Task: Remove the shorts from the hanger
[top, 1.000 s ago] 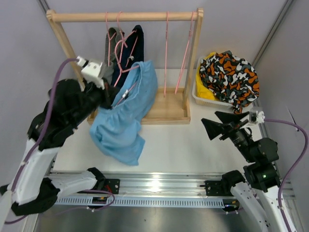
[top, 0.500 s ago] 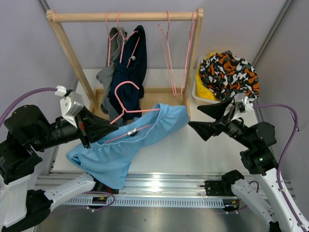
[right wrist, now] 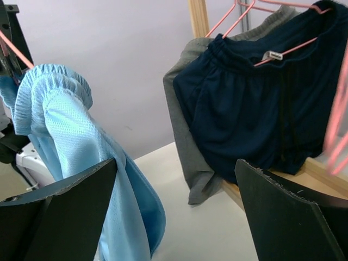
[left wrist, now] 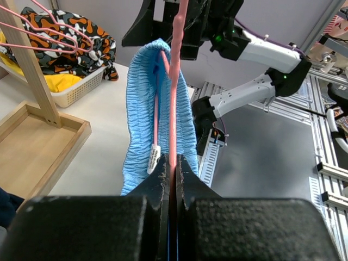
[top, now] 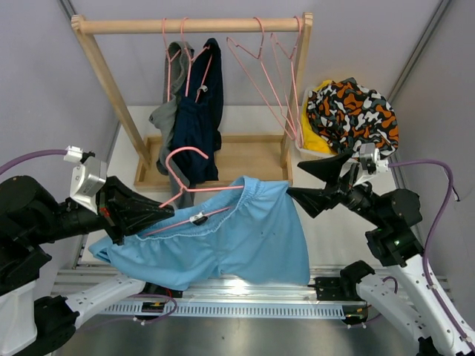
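Observation:
The light blue shorts (top: pixel 245 237) hang on a pink hanger (top: pixel 185 159), held in the air over the table's front, away from the rack. My left gripper (top: pixel 165 210) is shut on the hanger's left shoulder wire. In the left wrist view the wire (left wrist: pixel 175 81) runs up from the closed gripper (left wrist: pixel 173 166), with the bunched blue waistband (left wrist: pixel 142 109) beside it. My right gripper (top: pixel 304 182) is open at the right end of the waistband. In the right wrist view the shorts (right wrist: pixel 70 141) hang against its left finger, and the gripper (right wrist: pixel 176 217) holds nothing.
The wooden rack (top: pixel 193 26) stands at the back. Navy shorts (top: pixel 200 119) and a grey garment (top: pixel 165 111) hang on it, with empty pink hangers (top: pixel 271 67) swung to the right. A white basket (top: pixel 303 141) holding camouflage clothes (top: pixel 352 111) sits at the back right.
My left gripper pulled the hanger and blue shorts off the rack toward the near left. The shorts now hang spread out. My right gripper moved up to their right end. The empty hangers swung.

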You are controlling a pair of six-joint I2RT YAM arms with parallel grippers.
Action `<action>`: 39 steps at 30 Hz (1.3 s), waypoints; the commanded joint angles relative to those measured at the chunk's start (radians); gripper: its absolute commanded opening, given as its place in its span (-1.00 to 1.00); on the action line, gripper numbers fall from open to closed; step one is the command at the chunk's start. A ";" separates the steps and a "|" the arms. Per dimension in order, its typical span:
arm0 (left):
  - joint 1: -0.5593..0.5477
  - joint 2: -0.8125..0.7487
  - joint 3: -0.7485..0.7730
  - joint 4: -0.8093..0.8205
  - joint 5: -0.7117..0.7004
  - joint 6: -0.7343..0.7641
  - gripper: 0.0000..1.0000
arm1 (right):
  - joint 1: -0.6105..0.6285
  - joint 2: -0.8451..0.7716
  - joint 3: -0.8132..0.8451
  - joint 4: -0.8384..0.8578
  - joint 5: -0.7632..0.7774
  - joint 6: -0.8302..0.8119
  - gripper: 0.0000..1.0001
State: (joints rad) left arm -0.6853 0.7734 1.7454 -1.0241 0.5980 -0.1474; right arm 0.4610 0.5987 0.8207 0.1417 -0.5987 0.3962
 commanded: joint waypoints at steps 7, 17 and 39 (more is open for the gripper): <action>-0.005 0.023 0.026 0.147 -0.001 -0.035 -1.00 | 0.180 0.026 -0.087 0.118 0.098 0.037 0.99; -0.003 0.020 -0.012 0.179 -0.012 -0.047 -1.00 | 0.254 0.050 -0.137 0.186 0.137 0.041 0.69; -0.005 0.000 0.048 0.001 -0.297 -0.020 -1.00 | 0.061 -0.100 0.014 -0.059 0.777 -0.206 -1.00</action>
State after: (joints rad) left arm -0.6861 0.7971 1.7359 -1.0210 0.3893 -0.1661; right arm 0.5926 0.5087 0.7963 0.1200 0.0341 0.2230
